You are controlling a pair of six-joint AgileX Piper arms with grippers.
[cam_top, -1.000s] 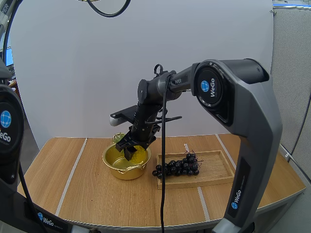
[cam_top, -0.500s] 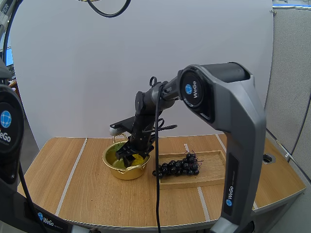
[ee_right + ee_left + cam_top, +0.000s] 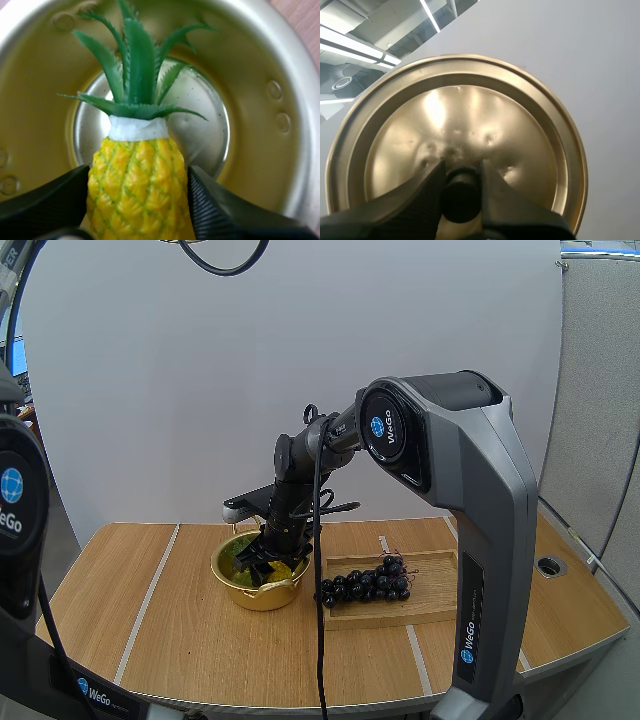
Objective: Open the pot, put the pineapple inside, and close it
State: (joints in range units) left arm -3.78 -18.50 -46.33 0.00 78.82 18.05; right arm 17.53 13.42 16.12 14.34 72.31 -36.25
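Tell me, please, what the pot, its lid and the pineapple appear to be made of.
The pot: probably thin metal, gold-toned and glossy; its wall mirrors light and shows rivet dimples. The lid: likely the same brassy metal, with bright reflections and small dents. The pineapple: seems moulded plastic, uniform yellow body, stiff green leaves, so a toy.

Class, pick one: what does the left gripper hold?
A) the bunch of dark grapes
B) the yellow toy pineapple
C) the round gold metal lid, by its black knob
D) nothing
C: in the left wrist view the left gripper pinches the black knob of the round gold metal lid.
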